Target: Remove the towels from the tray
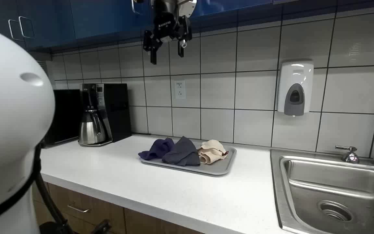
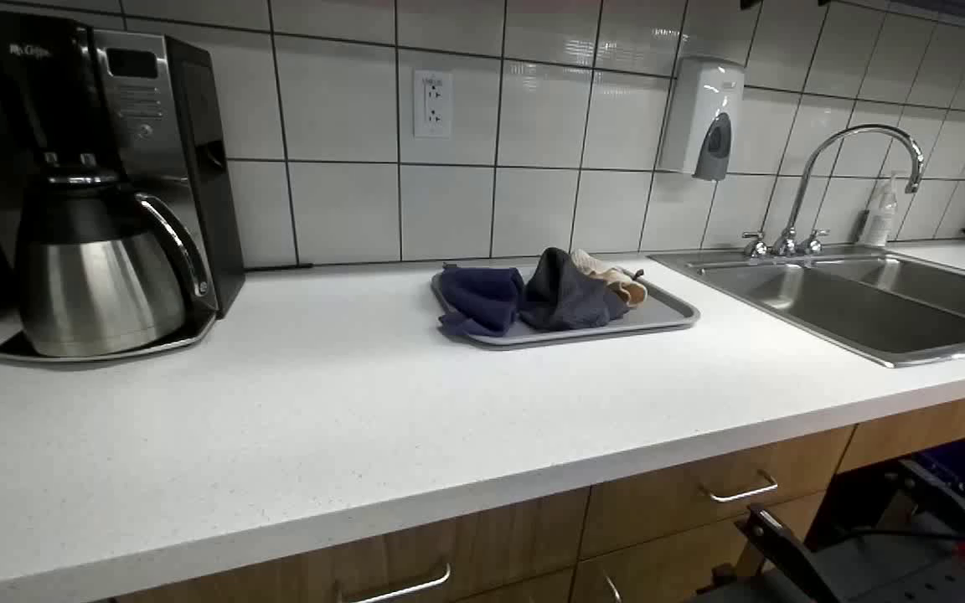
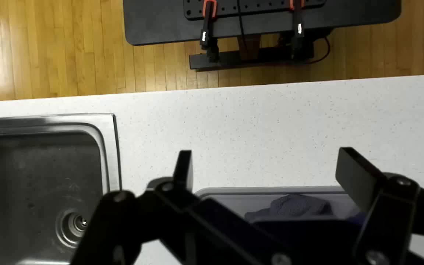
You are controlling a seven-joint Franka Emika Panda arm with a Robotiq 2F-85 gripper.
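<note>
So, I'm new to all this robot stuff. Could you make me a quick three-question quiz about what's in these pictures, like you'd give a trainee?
1. Count: how many towels are on the tray?
2. True or false: the robot's gripper is closed around a towel.
3. Fill the gap: the ______ towel lies between the navy towel and the beige towel.

Key:
1. Three.
2. False: its two fingers stand apart with nothing between them, high above the tray.
3. Slate-grey: the slate-grey towel sits in the middle in both exterior views.
</note>
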